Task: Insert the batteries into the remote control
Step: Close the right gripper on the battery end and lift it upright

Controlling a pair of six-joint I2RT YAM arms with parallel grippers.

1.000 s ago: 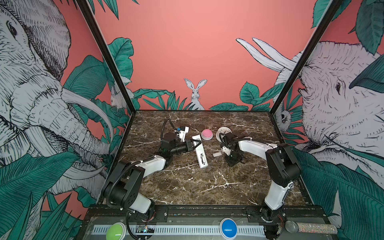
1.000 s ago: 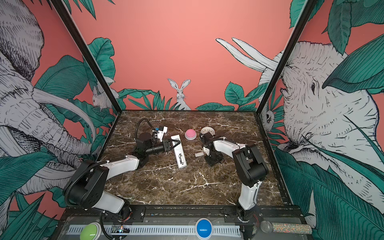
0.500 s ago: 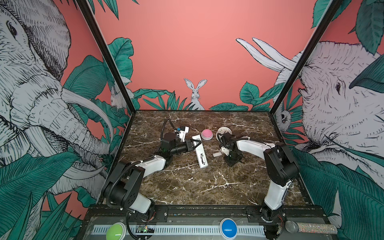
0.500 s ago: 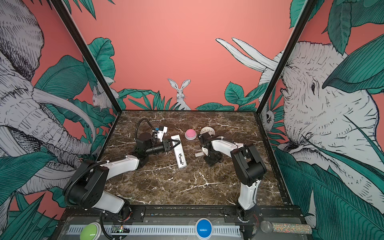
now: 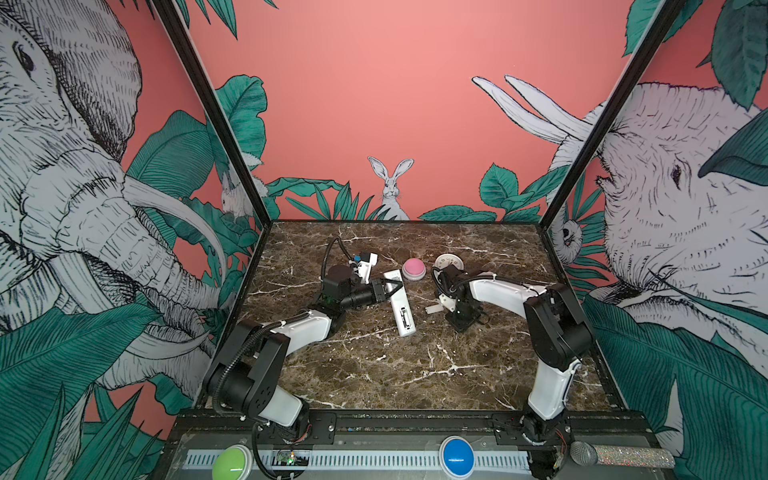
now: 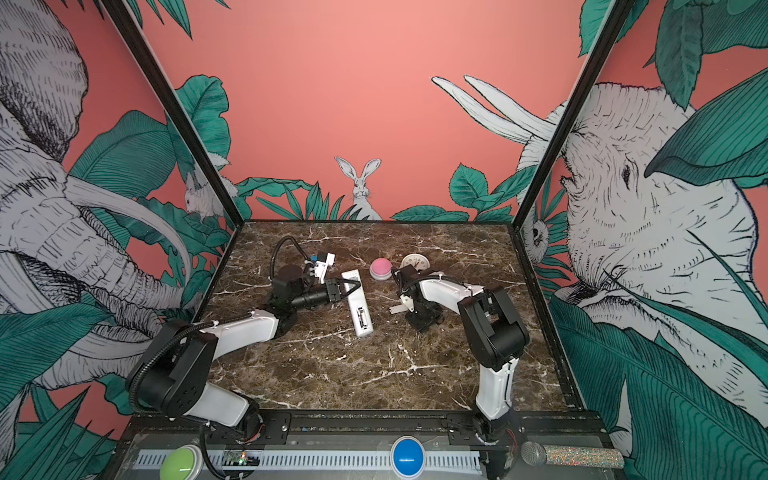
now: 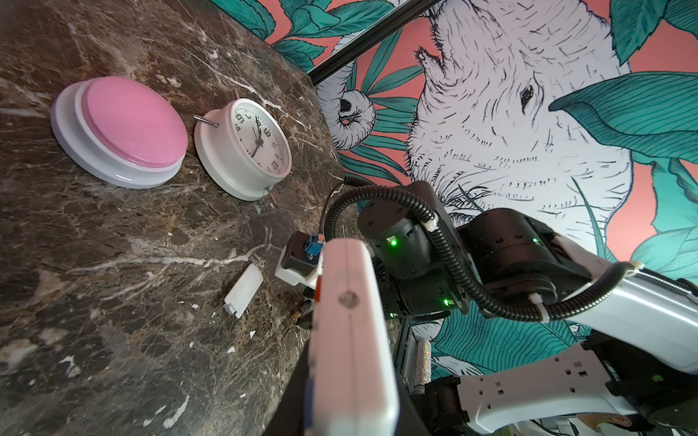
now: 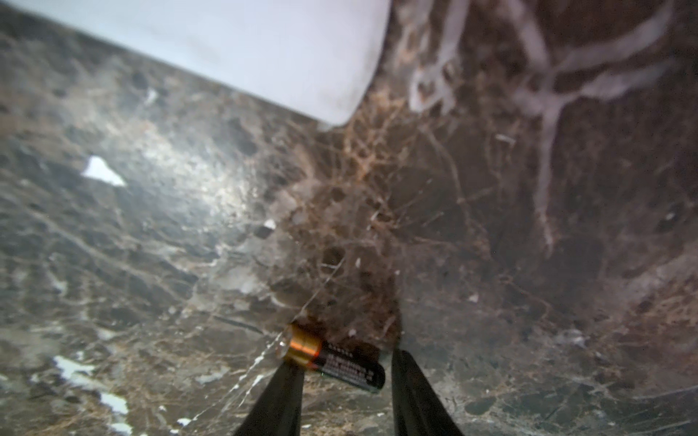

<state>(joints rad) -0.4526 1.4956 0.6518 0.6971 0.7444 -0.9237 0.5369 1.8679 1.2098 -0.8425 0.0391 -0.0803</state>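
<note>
Two robot arms point(image 5: 305, 330) are reaching over a marble bench point(image 5: 374, 374), and jungle-picture walls point(image 5: 374, 104) are boxing it in: a robot lab.

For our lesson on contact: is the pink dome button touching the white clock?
Apart. The left wrist view shows a strip of tabletop between the pink button and the clock.

We read numbers only on the round white clock point(image 7: 245, 147) just beside the pink dome button point(image 7: 121, 132). Black numerals ring its dial, turned askew to us, and a 12 is the clearest among them. The small black battery with a copper band point(image 8: 334, 358) bears lines of fine white print along its jacket, too blurred for us to read.
</note>
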